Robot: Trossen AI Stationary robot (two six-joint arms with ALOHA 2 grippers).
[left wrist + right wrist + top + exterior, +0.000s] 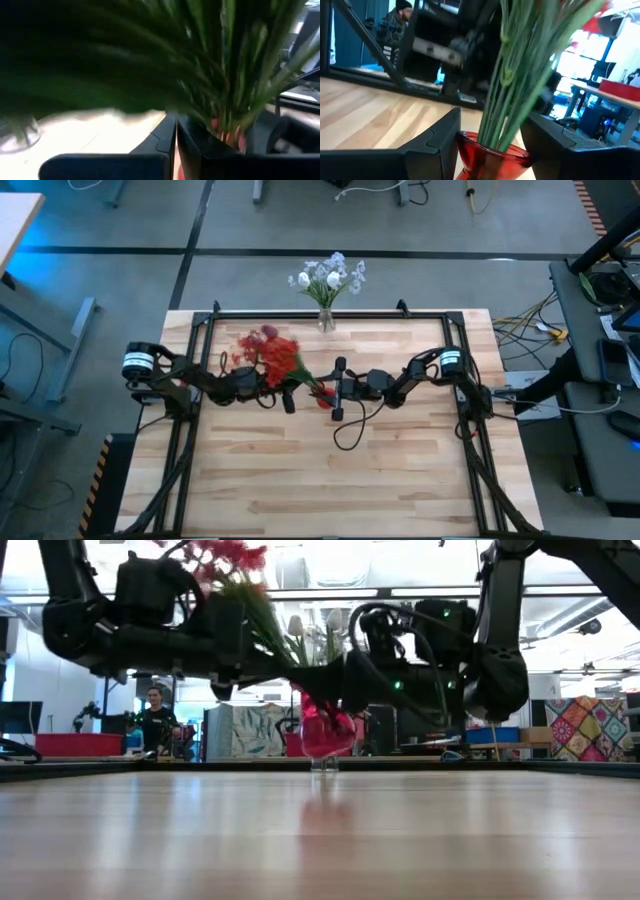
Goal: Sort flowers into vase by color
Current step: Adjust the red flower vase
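White flowers (328, 277) already stand in the clear vase (326, 319) at the table's far edge. My right gripper (490, 145) clasps the red vase (492, 157) mid-table, lifted, with the red flowers (268, 356) in it; my left gripper (176, 145) is closed and empty beside the stems (520, 80).

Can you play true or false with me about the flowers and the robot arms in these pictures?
1. The white flowers stand in a clear vase at the far edge of the table. True.
2. The right tool holds a blue vase. False: it is closed around a red vase.
3. Green stems stick up out of the red vase. True.
4. The red flowers lie flat on the table. False: they are up in the air between the two arms, in the red vase.
5. The left tool is wide open. False: its fingers are shut together.
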